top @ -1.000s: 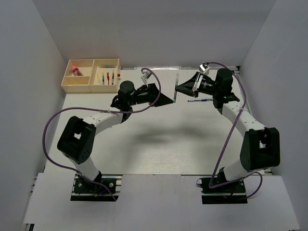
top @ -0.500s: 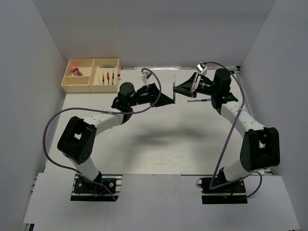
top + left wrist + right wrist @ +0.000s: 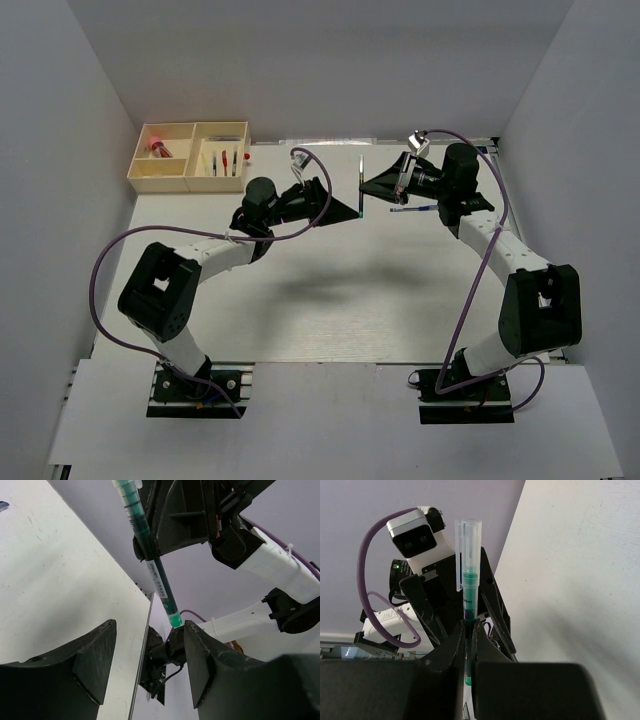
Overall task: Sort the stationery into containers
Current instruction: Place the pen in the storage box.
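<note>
White bench (image 3: 330, 300), 12 o'clock: R end effector (image 3: 468, 632) clamps green pen (image 3: 468, 587), prob light, stiff, slick; L end effector (image 3: 150, 632) open, grab mid-barrel.

— We see white links and black joint housings on the left arm (image 3: 205, 250) and the right arm (image 3: 492, 240).
— We also see looping purple cables (image 3: 95, 290), black bases (image 3: 195, 385), and a matte black left gripper (image 3: 149, 645) with wedge-shaped fingers (image 3: 92, 655).

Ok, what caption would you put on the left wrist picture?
Right gripper holds a green pen out to the open left gripper.
</note>
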Available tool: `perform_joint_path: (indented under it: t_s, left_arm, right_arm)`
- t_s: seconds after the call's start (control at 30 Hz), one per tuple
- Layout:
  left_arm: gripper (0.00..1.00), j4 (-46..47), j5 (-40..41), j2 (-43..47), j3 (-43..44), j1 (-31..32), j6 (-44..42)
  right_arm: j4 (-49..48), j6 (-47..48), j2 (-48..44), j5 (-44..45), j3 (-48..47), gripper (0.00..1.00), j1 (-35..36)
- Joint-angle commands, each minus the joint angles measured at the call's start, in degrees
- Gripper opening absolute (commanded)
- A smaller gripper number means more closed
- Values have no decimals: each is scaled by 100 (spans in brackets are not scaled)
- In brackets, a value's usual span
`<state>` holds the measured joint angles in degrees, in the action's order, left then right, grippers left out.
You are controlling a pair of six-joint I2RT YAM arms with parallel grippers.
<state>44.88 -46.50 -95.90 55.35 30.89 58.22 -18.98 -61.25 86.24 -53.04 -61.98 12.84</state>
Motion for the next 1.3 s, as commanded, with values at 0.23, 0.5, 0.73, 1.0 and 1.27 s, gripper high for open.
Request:
perform_joint_path:
  t_s: [0.23,0.5,0.73,1.0,1.27]
  left_arm:
    - [58,328,194,-69,432,92,295]
    - [48,126,335,-149,476,92,339]
    - [28,91,335,-105,441,92,305]
    - [0,-50,291,71,310,-13,217]
    - [0,-50,229,475,90,-267,173]
  right_arm:
    - [-44,-27,-107,109,-51,0,43]
    - [-88,-115,16,144,-113,0,78]
    - [-114,-141,51,144,-104,0,78]
    - [-79,-45,-2,144,54,13,61]
    - [606,465,33,303,-113,89,-18]
